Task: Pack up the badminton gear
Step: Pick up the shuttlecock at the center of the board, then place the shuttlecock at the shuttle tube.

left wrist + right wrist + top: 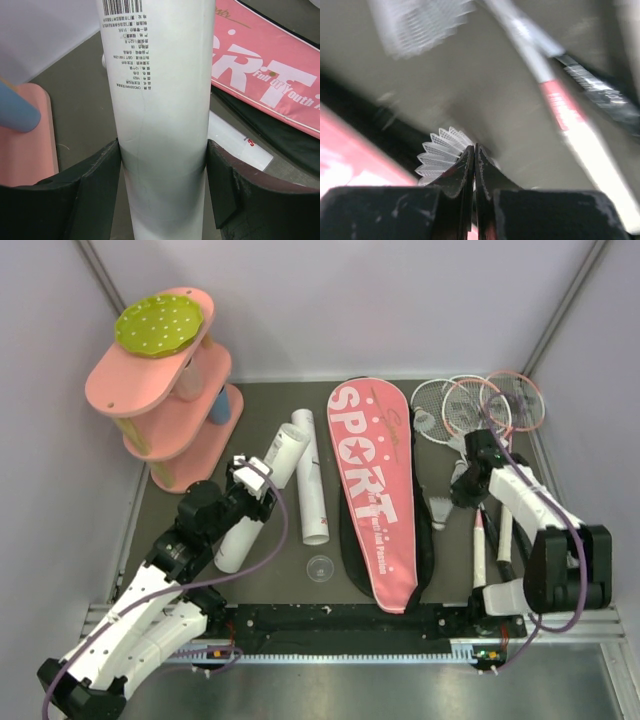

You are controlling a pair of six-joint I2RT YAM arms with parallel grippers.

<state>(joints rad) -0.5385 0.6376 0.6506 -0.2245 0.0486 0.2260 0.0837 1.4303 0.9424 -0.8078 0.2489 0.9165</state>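
Clamps left hand (162,147) on white tube (155,75) (both pads (97,172) touching its sides), slanted beside second tube (312,480) on tabletop (285,575). Has pink SPORT bag (375,490) flat at centre. Presses right hand (474,150) together at shuttlecock (437,150), just right of bag, with rackets (480,405) fanned far right.

A pink three-tier shelf (108,388) stands in the far left corner of the dark grey bench (270,575), close to the left wall (45,460). A green disc (160,324) with pale dots lies tilted on its top tier. A blue cylinder (222,403) sits on a lower tier, sticking out on the side toward the middle of the bench. A black rail (330,620) runs along the near edge.
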